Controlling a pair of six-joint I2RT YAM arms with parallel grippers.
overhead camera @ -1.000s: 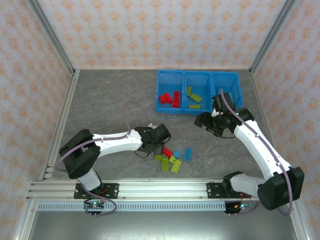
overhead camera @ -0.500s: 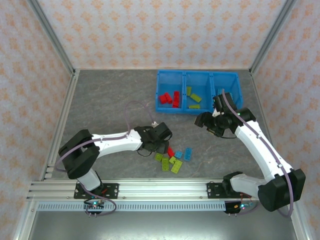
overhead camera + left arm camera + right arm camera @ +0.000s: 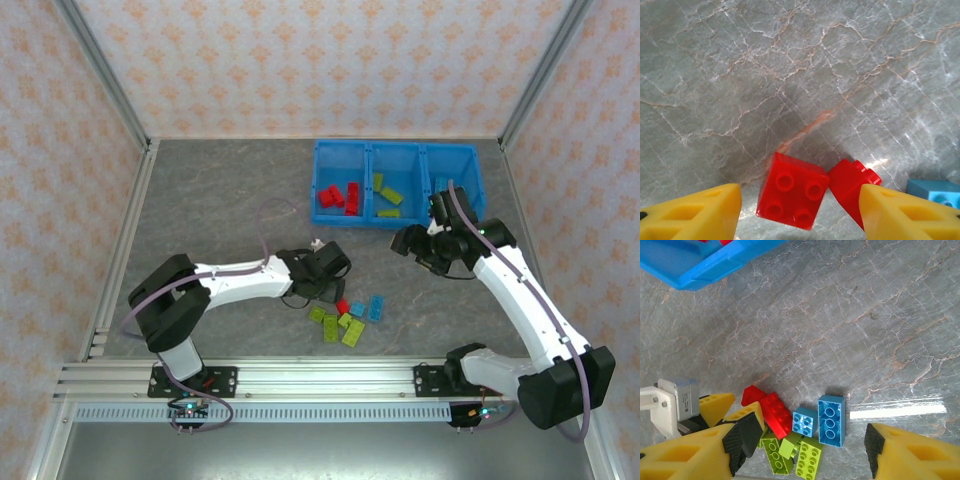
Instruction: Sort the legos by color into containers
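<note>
Seen from above, three joined blue bins (image 3: 345,148) sit at the far side of a grey marbled table (image 3: 220,220). The left bin holds red bricks (image 3: 338,196) and the middle bin holds green bricks (image 3: 388,198); the right bin is partly hidden by the right arm. A loose pile (image 3: 345,318) of red, green and light blue bricks lies near the table's front edge, well apart from the bins. The left gripper (image 3: 330,292) is low at the pile's left end. Its wrist camera shows its yellow jaws open, one on each side of a square four-stud red brick (image 3: 792,192) that lies flat on the table, not gripped. A tilted second red brick (image 3: 850,182) sits just beside it, partly hidden by the right finger (image 3: 910,215). A light blue brick (image 3: 935,191) lies past that. The right gripper (image 3: 415,245) hovers between the pile and the bins, its jaws wide and holding nothing. Its wrist camera looks down on the pile, the left gripper's fingers (image 3: 715,407) and a corner of the bins.
</note>
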